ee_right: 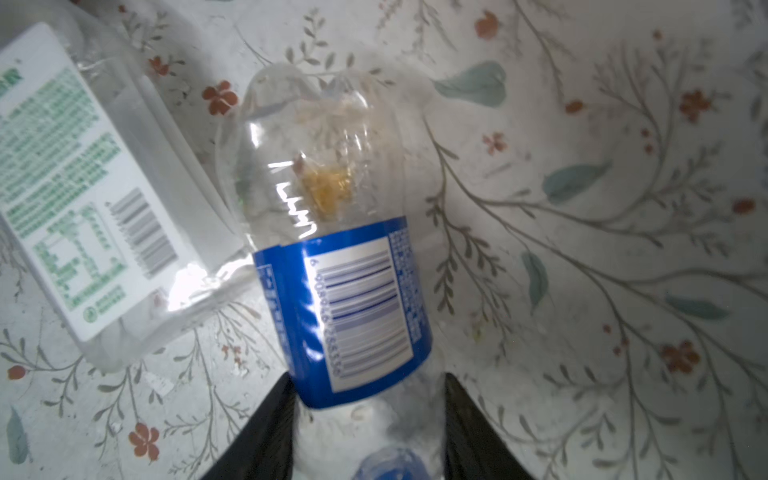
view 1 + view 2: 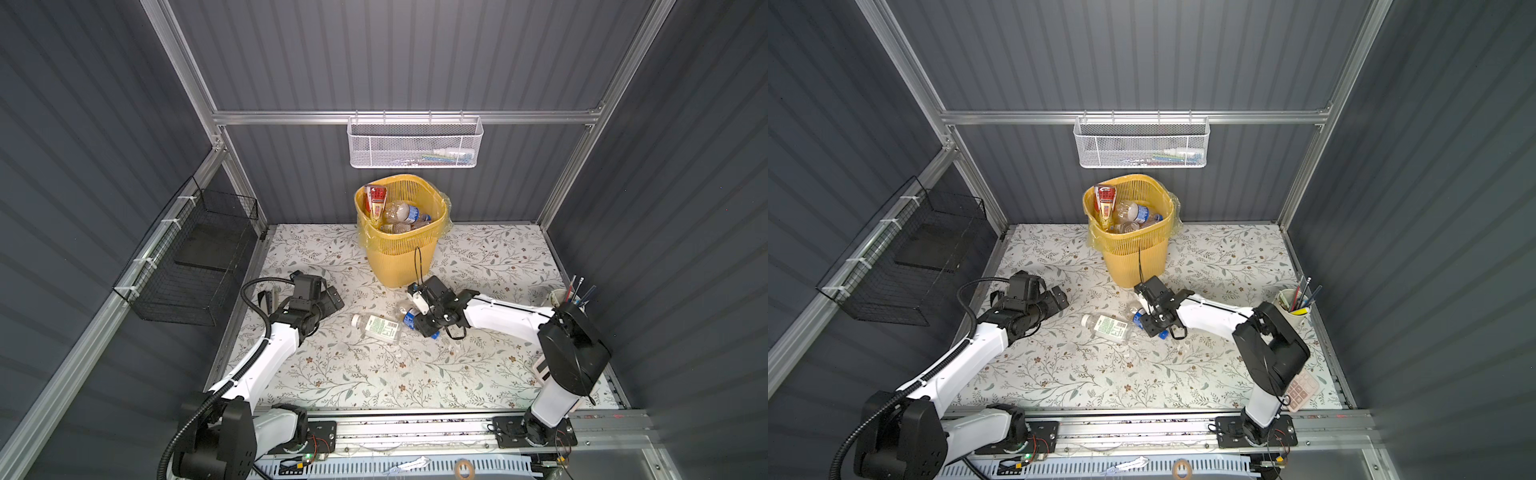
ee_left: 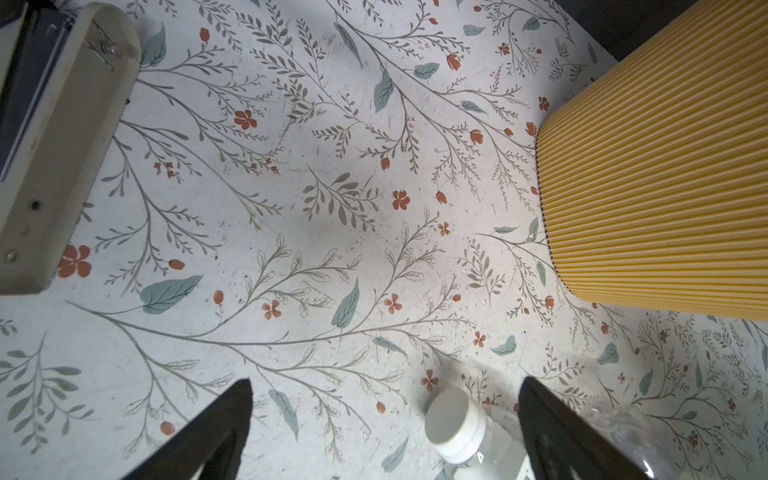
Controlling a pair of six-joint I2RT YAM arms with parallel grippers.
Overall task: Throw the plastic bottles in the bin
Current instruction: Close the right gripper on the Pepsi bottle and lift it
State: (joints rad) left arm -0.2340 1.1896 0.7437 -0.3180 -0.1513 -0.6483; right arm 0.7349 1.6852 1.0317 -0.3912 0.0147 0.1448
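One clear plastic bottle with a blue barcoded label (image 1: pixel 345 291) sits clamped in the right gripper (image 1: pixel 365 386), near the tall yellow lattice bin (image 2: pixel 401 253); a clear green-on-white-labelled bottle (image 2: pixel 376 327) lies just beside it, print unreadable. Left gripper (image 3: pixel 386 386) gapes wide.

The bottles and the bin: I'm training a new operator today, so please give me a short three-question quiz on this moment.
1. True or false: the right hand is shut on the blue-label bottle.
2. The upright bottle in the bin has a label that is mostly: A. red B. purple C. black
3. Fill in: the left hand is ____ and holds nothing.
Key: 1 true; 2 A; 3 open.
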